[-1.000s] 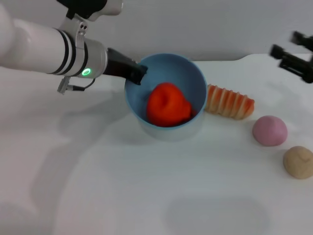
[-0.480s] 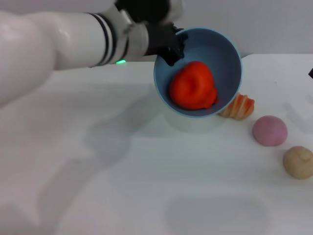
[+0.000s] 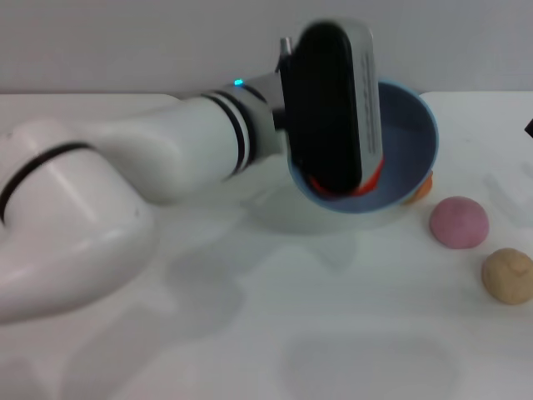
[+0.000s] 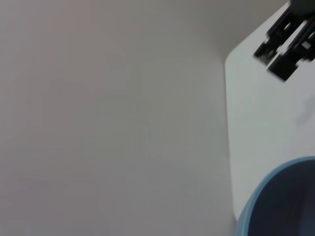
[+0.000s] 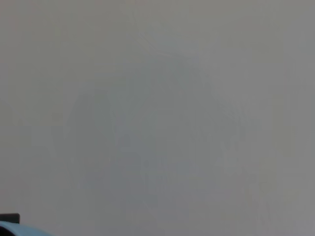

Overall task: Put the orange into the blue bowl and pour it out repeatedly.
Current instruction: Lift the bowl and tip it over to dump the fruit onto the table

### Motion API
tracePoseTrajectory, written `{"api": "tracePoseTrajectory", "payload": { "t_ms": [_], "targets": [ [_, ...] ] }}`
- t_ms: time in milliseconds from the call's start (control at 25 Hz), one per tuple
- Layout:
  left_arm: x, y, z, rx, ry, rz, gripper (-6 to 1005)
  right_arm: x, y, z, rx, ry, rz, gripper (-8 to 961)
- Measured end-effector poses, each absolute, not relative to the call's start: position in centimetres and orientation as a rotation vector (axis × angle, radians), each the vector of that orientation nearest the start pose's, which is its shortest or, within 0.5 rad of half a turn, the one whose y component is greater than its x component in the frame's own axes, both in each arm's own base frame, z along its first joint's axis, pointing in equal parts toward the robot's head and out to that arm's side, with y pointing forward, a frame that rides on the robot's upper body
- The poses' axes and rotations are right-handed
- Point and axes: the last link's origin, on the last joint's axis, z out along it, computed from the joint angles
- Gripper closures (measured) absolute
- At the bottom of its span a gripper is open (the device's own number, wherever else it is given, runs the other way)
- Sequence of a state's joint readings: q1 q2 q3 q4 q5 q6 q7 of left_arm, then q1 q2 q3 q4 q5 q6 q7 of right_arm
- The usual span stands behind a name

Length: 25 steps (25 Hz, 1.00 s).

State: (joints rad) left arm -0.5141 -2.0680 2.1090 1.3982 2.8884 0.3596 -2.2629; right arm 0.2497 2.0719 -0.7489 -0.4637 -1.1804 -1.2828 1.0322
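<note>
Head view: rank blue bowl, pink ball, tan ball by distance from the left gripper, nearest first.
The left gripper's fingers are hidden behind its wrist.
1. blue bowl, held up at the gripper.
2. pink ball, on the table to the right.
3. tan ball, farther right, nearer the camera.

bowls: 1 blue bowl (image 3: 412, 125) | oranges: 1 orange (image 3: 372, 177) | balls: 1 pink ball (image 3: 459, 222), 1 tan ball (image 3: 508, 276)

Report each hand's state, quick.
Left hand: hidden behind its wrist, carrying the lifted light blue glossy bowl; fingers cannot be told.
Right hand: parked far right, cannot be told.
</note>
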Motion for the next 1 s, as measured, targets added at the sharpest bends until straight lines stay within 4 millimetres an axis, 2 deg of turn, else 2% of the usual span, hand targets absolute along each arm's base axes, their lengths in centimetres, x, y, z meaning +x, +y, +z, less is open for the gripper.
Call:
{"api": "tracePoseTrajectory", "payload": {
  "t_ms": [680,840,920,1000],
  "targets": [
    [-7.0,31.7,-9.9,-1.846,1.205,0.012,1000,34.1,31.2,4.5,-1.826,0.76,0.995,169],
    [-6.9,31.0,-10.2,-1.823,1.222,-0.016,999,34.0,31.3,4.5,-1.826,0.761,0.997,169],
    [-6.7,31.1,-10.0,-1.834,1.176,-0.047,999,34.1,31.3,4.5,-1.823,0.761,0.997,170],
    [-6.7,32.0,-9.2,-1.874,1.036,-0.104,999,34.1,31.3,4.6,-1.816,0.761,0.998,170]
  ]
}}
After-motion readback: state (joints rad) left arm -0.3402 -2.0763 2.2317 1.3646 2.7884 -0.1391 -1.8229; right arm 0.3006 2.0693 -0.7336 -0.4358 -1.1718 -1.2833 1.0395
